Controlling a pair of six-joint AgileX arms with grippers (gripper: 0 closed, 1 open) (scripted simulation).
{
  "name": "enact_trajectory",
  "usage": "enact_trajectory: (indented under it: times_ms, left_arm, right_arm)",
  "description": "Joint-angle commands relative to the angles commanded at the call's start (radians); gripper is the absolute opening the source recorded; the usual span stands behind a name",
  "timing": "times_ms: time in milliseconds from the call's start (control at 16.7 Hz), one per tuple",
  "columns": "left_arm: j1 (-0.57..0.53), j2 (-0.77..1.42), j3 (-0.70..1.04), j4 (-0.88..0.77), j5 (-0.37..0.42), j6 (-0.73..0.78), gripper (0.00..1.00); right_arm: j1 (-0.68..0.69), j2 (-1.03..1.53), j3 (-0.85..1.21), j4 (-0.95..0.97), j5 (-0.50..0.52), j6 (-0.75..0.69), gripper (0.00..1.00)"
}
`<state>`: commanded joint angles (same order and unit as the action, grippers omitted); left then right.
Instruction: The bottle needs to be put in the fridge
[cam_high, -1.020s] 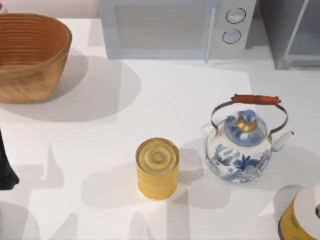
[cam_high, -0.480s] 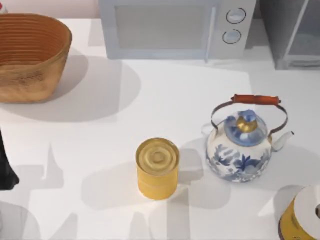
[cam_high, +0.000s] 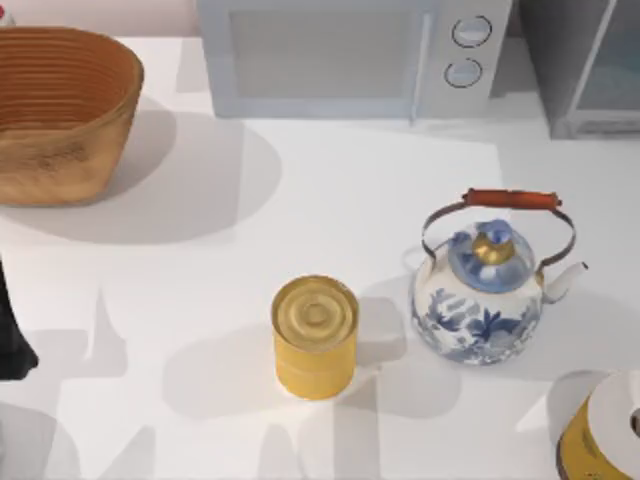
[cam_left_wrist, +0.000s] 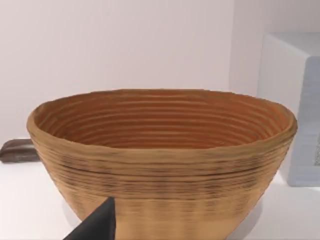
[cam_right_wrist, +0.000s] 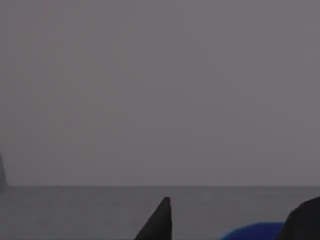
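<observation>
The fridge (cam_high: 585, 70) stands at the table's back right corner, a grey box with a pale glassy panel, cut by the top view's edge. The bottle is out of view. My left arm (cam_high: 12, 335) is a dark shape at the table's left edge; one of its fingertips (cam_left_wrist: 102, 222) points at the wicker basket (cam_left_wrist: 160, 155). My right gripper (cam_right_wrist: 235, 217) faces a flat grey surface. A blue rounded edge (cam_right_wrist: 255, 231) shows between its dark fingers, too little of it to name.
A white microwave (cam_high: 350, 55) with two dials stands at the back middle and the basket (cam_high: 60, 110) at the back left. A yellow can (cam_high: 314, 335) and a blue-and-white kettle (cam_high: 490, 290) stand mid-table. A yellow, white-topped thing (cam_high: 605, 430) sits at the front right corner.
</observation>
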<state>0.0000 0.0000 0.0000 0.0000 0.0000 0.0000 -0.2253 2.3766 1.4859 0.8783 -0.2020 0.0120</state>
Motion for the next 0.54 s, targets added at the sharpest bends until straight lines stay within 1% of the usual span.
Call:
enact_trajectory:
  times_ms: [180,240,540]
  left_arm:
    - [0.0,0.0,0.0,0.0,0.0,0.0,1.0]
    - [0.0,0.0,0.0,0.0,0.0,0.0,1.0]
    - [0.0,0.0,0.0,0.0,0.0,0.0,1.0]
  right_arm:
    - [0.0,0.0,0.0,0.0,0.0,0.0,0.98]
    - [0.0,0.0,0.0,0.0,0.0,0.0,1.0]
    - [0.0,0.0,0.0,0.0,0.0,0.0,1.0]
